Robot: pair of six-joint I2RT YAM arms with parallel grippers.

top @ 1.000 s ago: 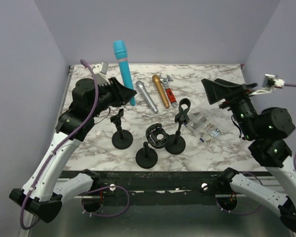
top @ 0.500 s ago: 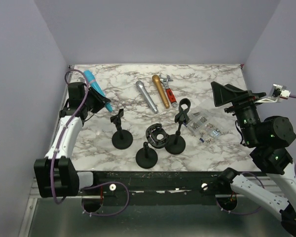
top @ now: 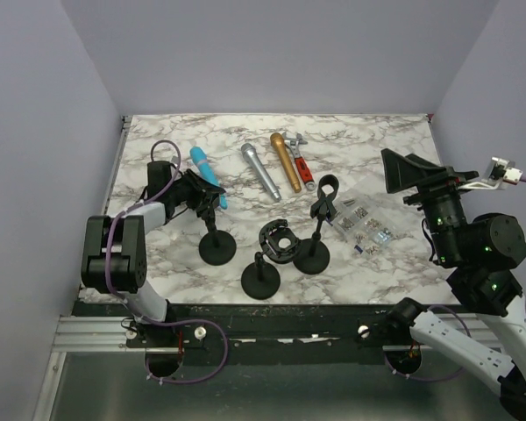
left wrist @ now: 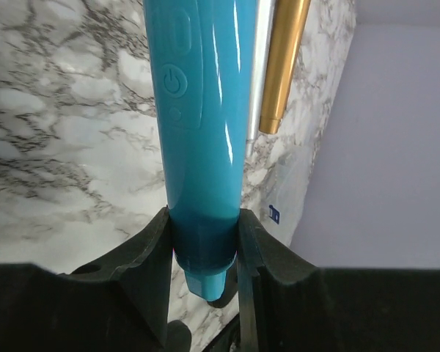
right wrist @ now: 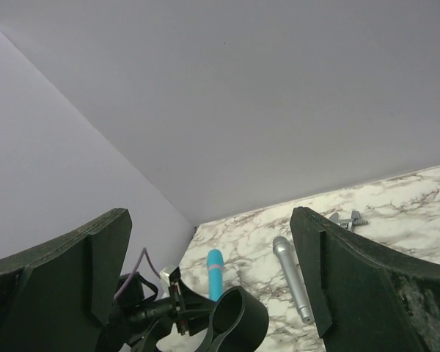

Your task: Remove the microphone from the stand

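The blue microphone (top: pixel 205 172) is off the stands, low over the left part of the marble table (top: pixel 377 140). My left gripper (top: pixel 209 195) is shut on its tail end. In the left wrist view the blue microphone (left wrist: pixel 202 110) runs away from the fingers (left wrist: pixel 150 257) that clamp its base; the gripper (left wrist: pixel 204 253) is closed on it. Three black stands are near the front: one (top: pixel 217 237) just right of the left gripper, one (top: pixel 260 276) in the middle, one (top: pixel 316 237) with an empty ring clip. My right gripper (top: pixel 412 172) is open and empty, raised at the right (right wrist: pixel 209 249).
A silver microphone (top: pixel 260 173), a gold microphone (top: pixel 287 161) and a red wrench (top: pixel 301 160) lie at the back centre. A black clip (top: pixel 279 241) sits on top of the middle stand. A bag of small screws (top: pixel 365 220) lies to the right. The table's left edge is close to the left arm.
My left arm has swung down from high above the table, carrying the blue microphone, to a low pose at the left. The right arm has shifted slightly right.
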